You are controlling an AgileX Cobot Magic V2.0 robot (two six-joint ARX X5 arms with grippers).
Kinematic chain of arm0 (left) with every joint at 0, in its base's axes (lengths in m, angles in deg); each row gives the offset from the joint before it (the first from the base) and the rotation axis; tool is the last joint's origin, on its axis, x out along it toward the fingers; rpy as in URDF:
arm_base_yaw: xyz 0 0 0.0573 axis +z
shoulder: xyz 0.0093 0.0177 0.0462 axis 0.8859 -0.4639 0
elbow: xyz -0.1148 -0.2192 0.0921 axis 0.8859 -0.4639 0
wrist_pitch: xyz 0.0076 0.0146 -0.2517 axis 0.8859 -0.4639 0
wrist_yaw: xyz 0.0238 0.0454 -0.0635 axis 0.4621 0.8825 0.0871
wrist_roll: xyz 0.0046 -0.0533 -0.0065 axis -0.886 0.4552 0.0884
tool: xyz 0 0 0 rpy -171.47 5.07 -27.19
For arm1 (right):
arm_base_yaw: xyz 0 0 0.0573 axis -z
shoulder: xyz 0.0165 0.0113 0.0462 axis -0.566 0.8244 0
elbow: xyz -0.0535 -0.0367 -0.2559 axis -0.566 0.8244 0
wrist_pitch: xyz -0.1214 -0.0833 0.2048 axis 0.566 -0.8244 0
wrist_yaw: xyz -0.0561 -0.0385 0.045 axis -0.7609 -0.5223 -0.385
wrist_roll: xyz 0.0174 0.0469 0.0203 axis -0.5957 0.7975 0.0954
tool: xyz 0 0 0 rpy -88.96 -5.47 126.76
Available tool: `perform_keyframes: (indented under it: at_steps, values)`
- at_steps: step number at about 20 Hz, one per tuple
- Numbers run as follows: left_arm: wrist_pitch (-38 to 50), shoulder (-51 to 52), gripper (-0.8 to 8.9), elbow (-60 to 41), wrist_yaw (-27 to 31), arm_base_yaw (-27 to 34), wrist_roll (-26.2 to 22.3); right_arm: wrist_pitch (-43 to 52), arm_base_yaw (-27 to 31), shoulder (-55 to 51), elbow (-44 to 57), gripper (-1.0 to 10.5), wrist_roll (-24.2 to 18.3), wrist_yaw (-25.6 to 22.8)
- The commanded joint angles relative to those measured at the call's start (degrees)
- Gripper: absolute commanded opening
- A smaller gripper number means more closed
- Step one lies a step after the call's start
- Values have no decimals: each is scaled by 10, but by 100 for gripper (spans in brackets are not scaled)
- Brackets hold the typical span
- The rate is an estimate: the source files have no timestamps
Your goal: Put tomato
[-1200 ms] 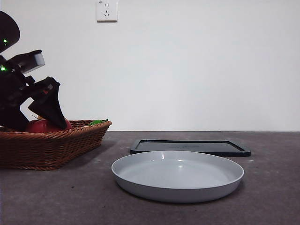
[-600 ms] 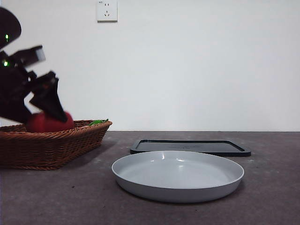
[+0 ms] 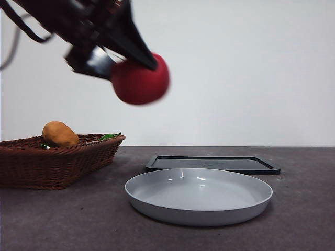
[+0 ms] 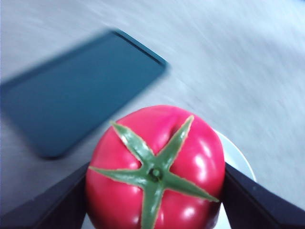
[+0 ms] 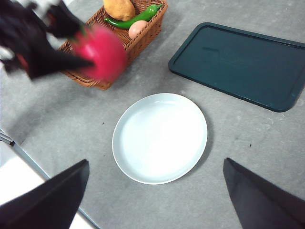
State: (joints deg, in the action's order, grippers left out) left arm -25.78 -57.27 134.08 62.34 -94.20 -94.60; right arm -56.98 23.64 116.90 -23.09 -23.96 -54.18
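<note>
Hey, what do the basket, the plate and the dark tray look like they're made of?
Basket: woven brown wicker or rattan, judging by the visible weave; matte.
Plate: smooth pale grey with soft highlights, probably glazed ceramic or melamine; the look can't settle which.
Tray: dark, flat, with a raised rim and dull sheen, likely moulded plastic.

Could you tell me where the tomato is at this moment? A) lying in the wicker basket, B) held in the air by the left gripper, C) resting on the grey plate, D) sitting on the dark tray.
B: the tomato is clamped between the fingers of the left gripper, in the air above the table, apart from the basket, the plate and the tray.
</note>
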Motion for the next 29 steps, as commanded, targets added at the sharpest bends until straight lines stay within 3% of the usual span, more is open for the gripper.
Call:
perform_keyframes:
  at_steps: [1, 8, 18, 22, 27, 29]
  values:
    - [17, -47, 306, 12, 16, -33, -19, 5, -2, 4, -12, 449, 2, 1]
    - [94, -168, 306, 12, 36, -100, -20, 5, -2, 4, -12, 449, 2, 1]
    - [130, -221, 313, 12, 52, -111, -19, 4, -2, 4, -12, 449, 2, 1]
    - [124, -221, 471, 12, 52, -111, -19, 4, -2, 4, -12, 449, 2, 1]
    - [122, -221, 476, 12, 52, -111, 3, 3, -2, 4, -12, 449, 2, 1]
    - [121, -218, 546, 15, 52, -110, 21, 3, -2, 4, -12, 449, 2, 1]
